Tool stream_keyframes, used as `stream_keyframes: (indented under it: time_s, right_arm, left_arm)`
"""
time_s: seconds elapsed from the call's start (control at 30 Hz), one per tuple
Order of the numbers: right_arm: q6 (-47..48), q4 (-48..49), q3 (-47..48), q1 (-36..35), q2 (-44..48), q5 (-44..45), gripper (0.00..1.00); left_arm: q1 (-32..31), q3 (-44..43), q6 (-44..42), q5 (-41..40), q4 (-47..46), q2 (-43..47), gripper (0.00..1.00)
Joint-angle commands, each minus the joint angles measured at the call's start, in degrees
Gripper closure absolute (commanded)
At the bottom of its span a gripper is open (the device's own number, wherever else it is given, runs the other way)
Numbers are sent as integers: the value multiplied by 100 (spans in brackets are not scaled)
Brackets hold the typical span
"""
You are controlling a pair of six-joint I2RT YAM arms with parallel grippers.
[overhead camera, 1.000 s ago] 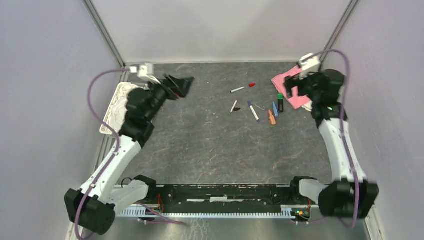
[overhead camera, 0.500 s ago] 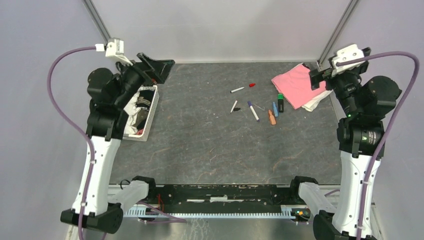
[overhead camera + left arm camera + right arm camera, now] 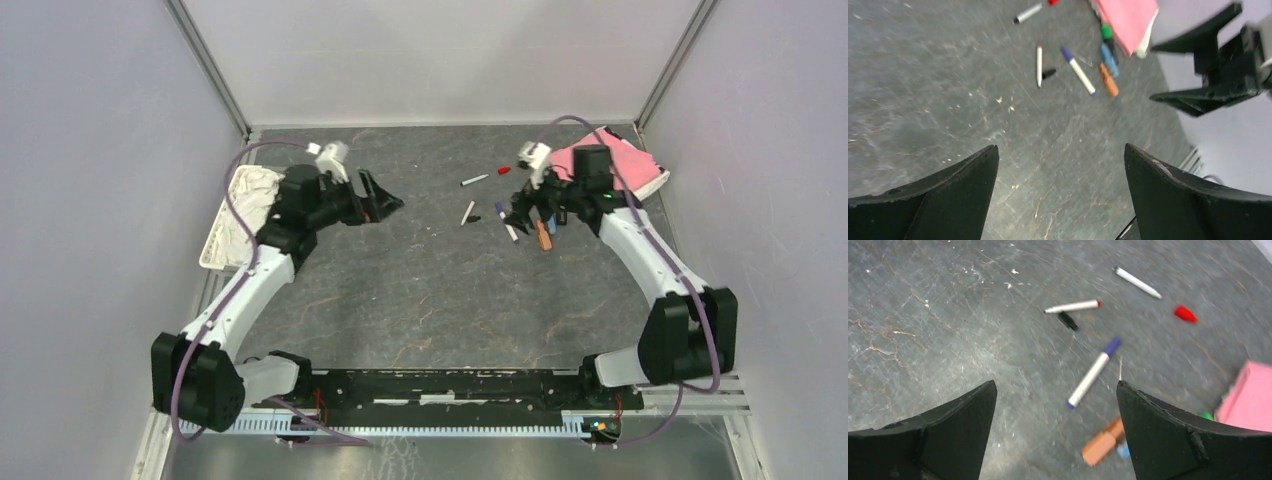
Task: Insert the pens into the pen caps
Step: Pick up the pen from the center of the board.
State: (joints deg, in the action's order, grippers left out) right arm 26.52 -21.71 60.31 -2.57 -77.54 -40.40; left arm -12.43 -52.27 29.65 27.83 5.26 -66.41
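Observation:
The pens lie in a loose group at the back centre-right. Two thin white pens (image 3: 475,180) (image 3: 467,212) and a white pen with a blue-purple cap (image 3: 508,224) lie near an orange marker (image 3: 544,236). A red cap (image 3: 504,170) and a black cap (image 3: 474,218) lie loose. My right gripper (image 3: 520,215) is open and empty well above them; in its wrist view (image 3: 1055,382) the purple-capped pen (image 3: 1093,372) and orange marker (image 3: 1104,442) lie between the fingers. My left gripper (image 3: 385,200) is open and empty, left of the pens (image 3: 1060,147).
A pink cloth (image 3: 612,160) lies at the back right, partly under my right arm. A white tray (image 3: 222,240) holding cloths stands at the left edge. The left wrist view shows a blue marker (image 3: 1108,53) and a green-topped marker (image 3: 1107,34) beside the cloth (image 3: 1128,20).
Both arms have come down from raised poses at the sides. The right gripper has swung in over the pens, the left gripper towards the table's middle. The pens and caps have not moved.

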Motion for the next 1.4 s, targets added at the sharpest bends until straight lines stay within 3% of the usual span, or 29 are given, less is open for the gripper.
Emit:
stream_keyframes:
  time_s: [0.0, 0.17, 0.27, 0.4, 0.53, 0.6, 0.7, 0.83, 0.93, 1.37]
  right_arm:
    - [485, 137, 928, -1087, -692, 1055, 7]
    - [660, -382, 2530, -1211, -2248, 1216, 29]
    - [456, -988, 3652, -1417, -3222, 1158, 36]
    - [441, -408, 3571, -1757, -3535, 1851, 38]
    - [853, -898, 4440, -1768, -4119, 1811, 47]
    - [302, -1021, 4748, -1773, -4427, 1664, 52]
    - [-1410, -437, 4238, -1843, -4448, 1802, 57]
    - [-2702, 673, 2956, -2060, -3903, 3021, 54]
    - [-3520, 899, 2697, -2090, -3799, 3642, 52]
    - [-4445, 1006, 2582, -2145, -4181, 3701, 55]
  left_arm:
    - [-1055, -246, -716, -932, 133, -319, 3]
    - [-1169, -111, -1013, -1782, 118, -320, 5]
    - [-1167, -49, -1061, -1992, 52, -259, 9]
    - [-1166, 54, -959, -1993, -180, -271, 14]
    - [-1166, 138, -1026, -2096, -291, -260, 16]
    - [-1166, 204, -1024, -2195, -332, -242, 16]
    - [-1166, 343, -935, -2221, -478, -202, 16]
    - [-1166, 463, -843, -2241, -508, -184, 16]
    - [-1166, 551, -814, -2218, -620, -155, 16]
    - [-1166, 745, -743, -2256, -691, 30, 16]
